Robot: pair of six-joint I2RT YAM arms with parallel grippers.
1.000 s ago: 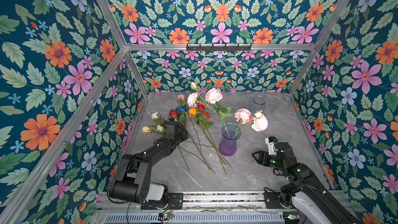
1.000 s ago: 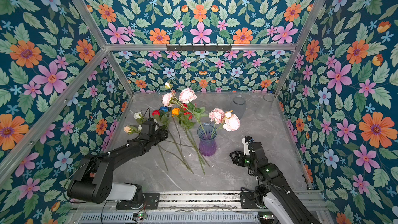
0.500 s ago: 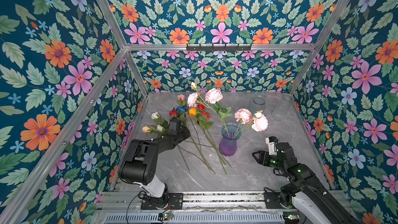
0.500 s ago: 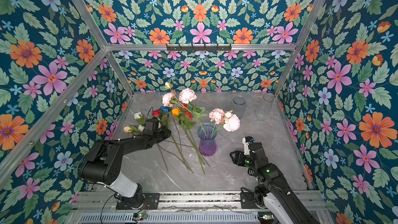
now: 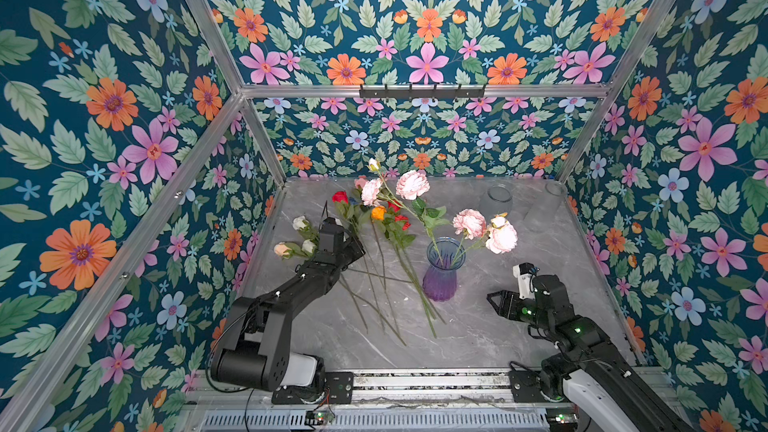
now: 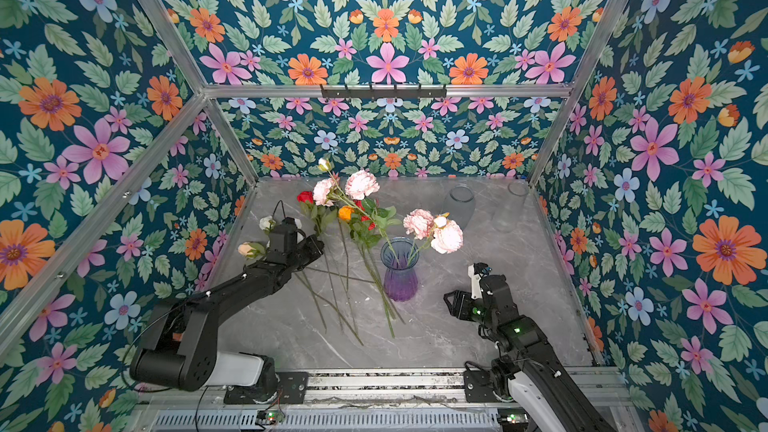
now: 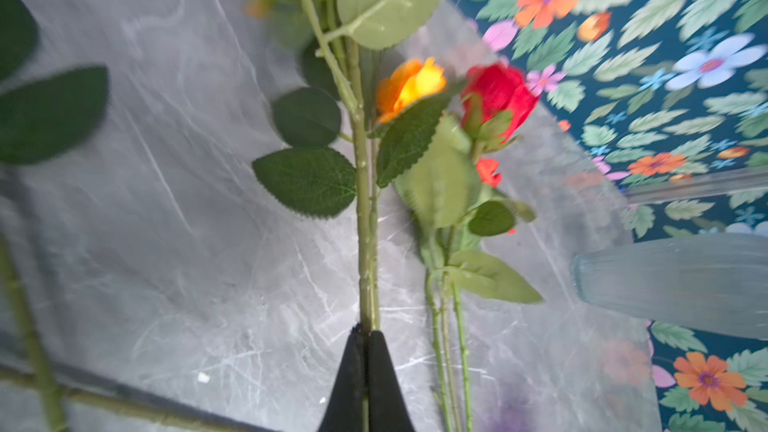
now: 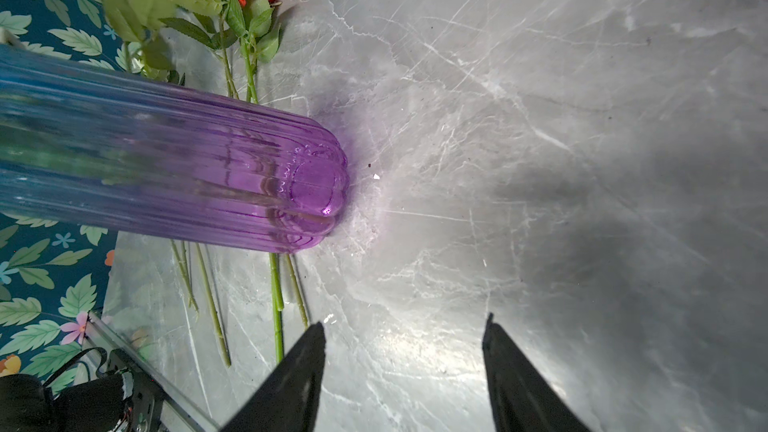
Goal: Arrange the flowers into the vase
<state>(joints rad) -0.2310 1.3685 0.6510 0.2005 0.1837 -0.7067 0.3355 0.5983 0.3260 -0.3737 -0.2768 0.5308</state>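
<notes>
1. Left claw (image 7: 365, 332): lower centre of the left wrist view; jaws pressed together on one green stem (image 7: 363, 243).
2. Flowers (image 5: 378, 213): loose roses lying on the grey table (image 5: 519, 338), centre-left in both top views.
3. Vase (image 5: 441, 280): purple glass, upright, centre; pink carnations (image 5: 500, 236) inside.
4. Right claw (image 8: 405, 322): jaws apart, empty; lower right in both top views, near the vase, not touching.

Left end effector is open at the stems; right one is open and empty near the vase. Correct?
Not quite. The left end effector is shut on a stem, as the left wrist view shows. The rest holds: the right end effector is open and empty near the vase.
</notes>
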